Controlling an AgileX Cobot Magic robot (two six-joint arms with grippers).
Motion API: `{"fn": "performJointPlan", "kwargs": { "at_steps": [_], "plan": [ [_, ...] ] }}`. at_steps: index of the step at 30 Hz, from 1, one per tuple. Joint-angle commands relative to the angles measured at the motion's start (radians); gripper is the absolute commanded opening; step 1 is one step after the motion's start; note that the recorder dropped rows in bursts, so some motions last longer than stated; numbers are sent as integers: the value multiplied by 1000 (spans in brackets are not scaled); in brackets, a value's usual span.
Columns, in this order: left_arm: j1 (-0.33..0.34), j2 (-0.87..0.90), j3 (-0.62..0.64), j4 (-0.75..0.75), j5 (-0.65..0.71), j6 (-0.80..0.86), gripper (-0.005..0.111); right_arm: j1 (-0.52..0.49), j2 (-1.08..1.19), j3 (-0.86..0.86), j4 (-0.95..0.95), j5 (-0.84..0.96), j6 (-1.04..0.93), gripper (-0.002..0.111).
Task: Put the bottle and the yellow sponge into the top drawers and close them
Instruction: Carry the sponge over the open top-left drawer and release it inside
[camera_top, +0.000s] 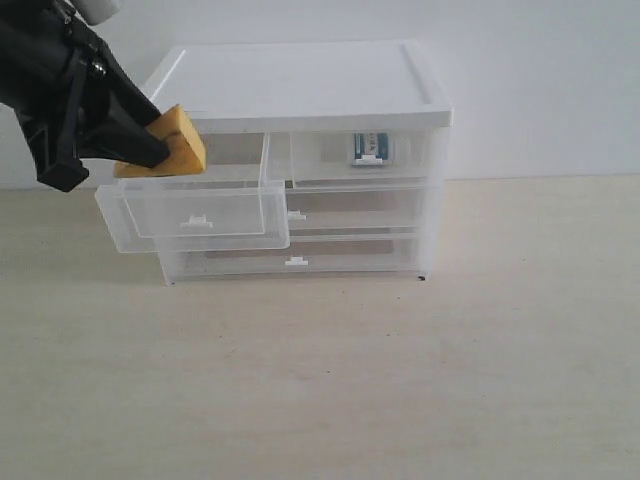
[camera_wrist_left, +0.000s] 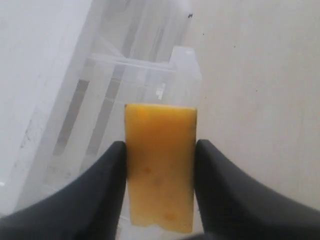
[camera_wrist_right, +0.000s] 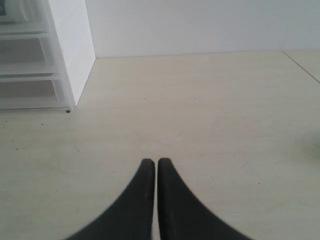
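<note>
My left gripper (camera_top: 157, 137) is shut on the yellow sponge (camera_top: 188, 140) and holds it tilted just over the back left rim of the pulled-out top left drawer (camera_top: 200, 215). The left wrist view shows the yellow sponge (camera_wrist_left: 160, 165) pressed between both black fingers (camera_wrist_left: 107, 175), with the open drawer (camera_wrist_left: 150, 75) beneath it. The bottle (camera_top: 370, 148) lies inside the top right drawer (camera_top: 320, 160), which is pushed in. My right gripper (camera_wrist_right: 152, 161) is shut on nothing, low over bare table to the right of the cabinet (camera_wrist_right: 70, 55), and is out of the exterior view.
The white-topped cabinet (camera_top: 300, 85) stands at the back of the pale wooden table (camera_top: 400, 380), close to the wall. Two full-width translucent drawers (camera_top: 297, 262) below the top ones are pushed in. The open drawer juts out toward the front left.
</note>
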Motion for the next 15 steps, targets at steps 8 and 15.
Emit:
{"fn": "performJointPlan", "kwargs": {
  "at_steps": [8, 15],
  "plan": [
    [20, 204, -145, -50, 7, 52, 4, -1, -6, 5, -2, -6, 0, 0],
    [20, 261, -145, -68, -37, 92, 4, -1, -6, 5, -2, -6, 0, 0]
  ]
}}
